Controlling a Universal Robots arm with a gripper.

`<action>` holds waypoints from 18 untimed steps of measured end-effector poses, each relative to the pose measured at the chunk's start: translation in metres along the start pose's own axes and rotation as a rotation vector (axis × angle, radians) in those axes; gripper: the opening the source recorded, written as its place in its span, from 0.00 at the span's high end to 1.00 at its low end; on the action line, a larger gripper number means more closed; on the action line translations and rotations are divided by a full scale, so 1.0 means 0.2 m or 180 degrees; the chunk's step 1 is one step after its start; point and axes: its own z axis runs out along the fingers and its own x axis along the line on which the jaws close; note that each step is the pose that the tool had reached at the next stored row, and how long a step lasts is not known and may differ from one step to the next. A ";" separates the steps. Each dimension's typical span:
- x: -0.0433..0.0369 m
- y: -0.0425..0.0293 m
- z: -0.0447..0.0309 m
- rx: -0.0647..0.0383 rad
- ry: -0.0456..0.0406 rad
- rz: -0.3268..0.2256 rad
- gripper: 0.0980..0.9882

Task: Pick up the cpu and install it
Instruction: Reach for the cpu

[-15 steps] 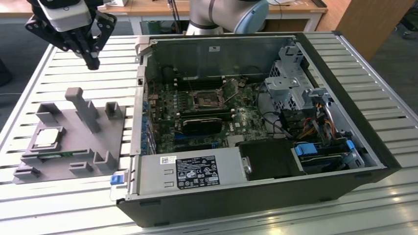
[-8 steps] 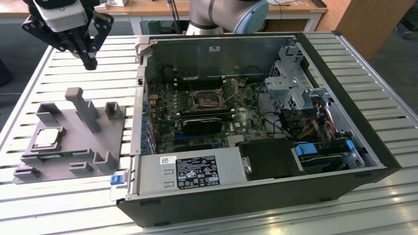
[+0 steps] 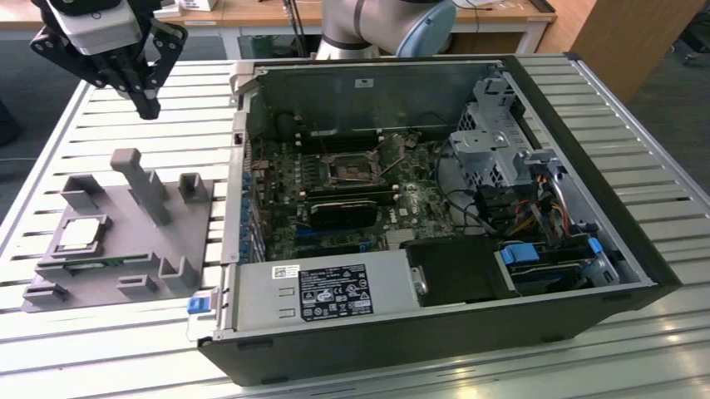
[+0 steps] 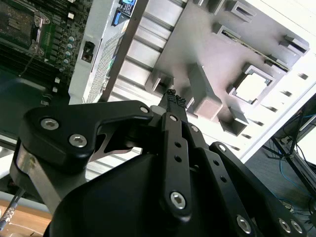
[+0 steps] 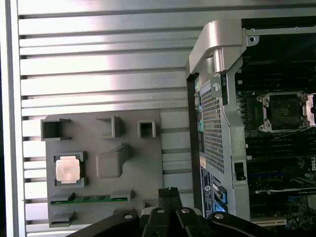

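Tool (image 3: 145, 106): raised above the far part of the slatted worktop (image 3: 69, 133), at the exterior view's left. In both wrist views its fingertips (image 4: 173, 98) (image 5: 169, 190) are pressed together with nothing between them.

Cpu (image 3: 81, 234): lying flat, silver face up, in a square pocket of the grey holder (image 3: 135, 243), which rests on the worktop at the exterior view's left, beside the open computer case (image 3: 444, 332). The cpu sits nearer the camera than the tool and is well apart from it. It also appears in the second wrist view (image 4: 250, 86) and the first wrist view (image 5: 67, 169), seated in the same pocket.

Memory stick (image 5: 91, 198): green, lying in a slot of the holder just beside the cpu's pocket.

Motherboard socket (image 3: 352, 169): inside the case, at mid-board, with its metal frame visible. No chip is seated in it, as seen in the first wrist view (image 5: 285, 111).

A tall upright post (image 3: 142, 187) stands on the holder between tool and cpu.
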 end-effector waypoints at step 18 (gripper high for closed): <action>0.066 -0.005 0.001 0.0000 0.0000 0.0000 0.99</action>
